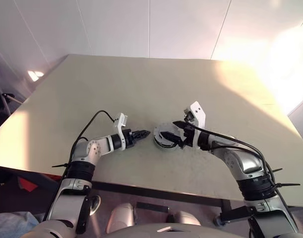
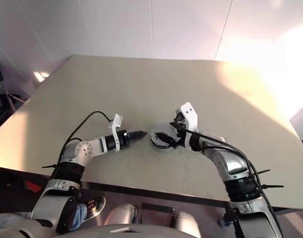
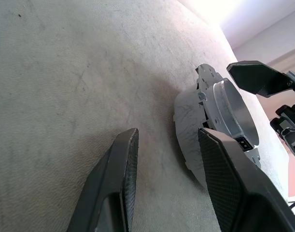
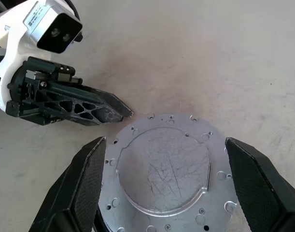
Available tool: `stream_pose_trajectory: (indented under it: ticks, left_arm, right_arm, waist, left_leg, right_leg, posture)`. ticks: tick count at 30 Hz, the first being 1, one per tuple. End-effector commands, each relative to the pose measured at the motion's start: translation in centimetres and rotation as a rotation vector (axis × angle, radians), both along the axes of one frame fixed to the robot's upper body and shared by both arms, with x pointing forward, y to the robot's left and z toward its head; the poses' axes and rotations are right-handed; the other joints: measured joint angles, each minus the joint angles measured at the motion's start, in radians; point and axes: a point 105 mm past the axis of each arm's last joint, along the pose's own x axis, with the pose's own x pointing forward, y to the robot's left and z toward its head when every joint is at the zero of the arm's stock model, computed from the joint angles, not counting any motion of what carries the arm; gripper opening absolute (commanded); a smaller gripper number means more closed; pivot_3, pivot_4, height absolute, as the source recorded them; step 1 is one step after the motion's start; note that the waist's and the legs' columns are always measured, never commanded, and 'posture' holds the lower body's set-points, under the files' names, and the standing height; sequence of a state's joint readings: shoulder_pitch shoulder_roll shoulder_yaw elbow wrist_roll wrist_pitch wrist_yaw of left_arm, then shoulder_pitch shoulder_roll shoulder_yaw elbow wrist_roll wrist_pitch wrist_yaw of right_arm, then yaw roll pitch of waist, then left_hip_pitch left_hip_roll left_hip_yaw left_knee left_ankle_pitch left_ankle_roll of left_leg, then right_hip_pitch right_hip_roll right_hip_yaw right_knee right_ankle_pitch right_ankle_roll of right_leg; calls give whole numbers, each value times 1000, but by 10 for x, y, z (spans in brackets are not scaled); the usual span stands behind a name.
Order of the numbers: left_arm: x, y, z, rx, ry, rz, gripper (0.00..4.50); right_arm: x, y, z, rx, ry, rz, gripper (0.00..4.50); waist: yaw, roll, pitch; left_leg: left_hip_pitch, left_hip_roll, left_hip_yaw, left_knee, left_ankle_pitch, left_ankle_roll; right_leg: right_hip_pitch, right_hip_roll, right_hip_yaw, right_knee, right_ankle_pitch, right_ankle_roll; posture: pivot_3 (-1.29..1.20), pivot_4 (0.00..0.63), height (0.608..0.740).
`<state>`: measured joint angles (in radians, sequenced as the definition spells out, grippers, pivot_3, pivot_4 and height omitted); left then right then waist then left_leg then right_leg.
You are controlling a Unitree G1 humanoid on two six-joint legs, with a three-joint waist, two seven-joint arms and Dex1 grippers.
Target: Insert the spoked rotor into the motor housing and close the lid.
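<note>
The lid [image 4: 161,169] sits on the housing near the table's front edge. The right gripper [image 4: 164,186] is spread around it, and the left gripper [image 1: 141,134], part spread and empty, is just beside; a nudge could shift it.

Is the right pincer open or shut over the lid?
Open: the right pincer has its fingers spread wide on either side of the lid, apparently not touching.

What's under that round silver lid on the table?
The lid sits on a pale grey round body resting on the table. Whatever is inside that body is covered, so no rotor or windings can be seen.
</note>
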<state>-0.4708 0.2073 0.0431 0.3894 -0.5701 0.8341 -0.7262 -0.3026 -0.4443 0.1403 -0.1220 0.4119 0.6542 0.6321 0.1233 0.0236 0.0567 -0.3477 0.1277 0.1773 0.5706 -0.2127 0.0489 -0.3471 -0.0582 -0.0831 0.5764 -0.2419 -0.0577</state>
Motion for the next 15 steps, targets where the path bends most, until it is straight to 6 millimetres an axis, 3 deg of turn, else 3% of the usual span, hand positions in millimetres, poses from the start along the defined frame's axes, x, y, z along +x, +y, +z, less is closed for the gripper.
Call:
stream_pose_trajectory:
  ticks: [1,15]
  left_arm:
    - [3,18,-14,78,35,64,2102]
    - [4,19,-15,91,37,64,2102]
  right_arm:
    - [1,6,5,-46,-87,38,4469]
    - [3,7,-15,-185,-171,61,4469]
  waist:
    - [0,0,0]
    - [-3,-2,0]
  left_leg:
    - [0,0,0,0,0,0]
    - [1,0,0,1,0,0]
  right_leg:
    - [0,0,0,0,0,0]
    - [0,0,0,2,0,-1]
  posture:
    - [0,0,740]
    - [0,0,740]
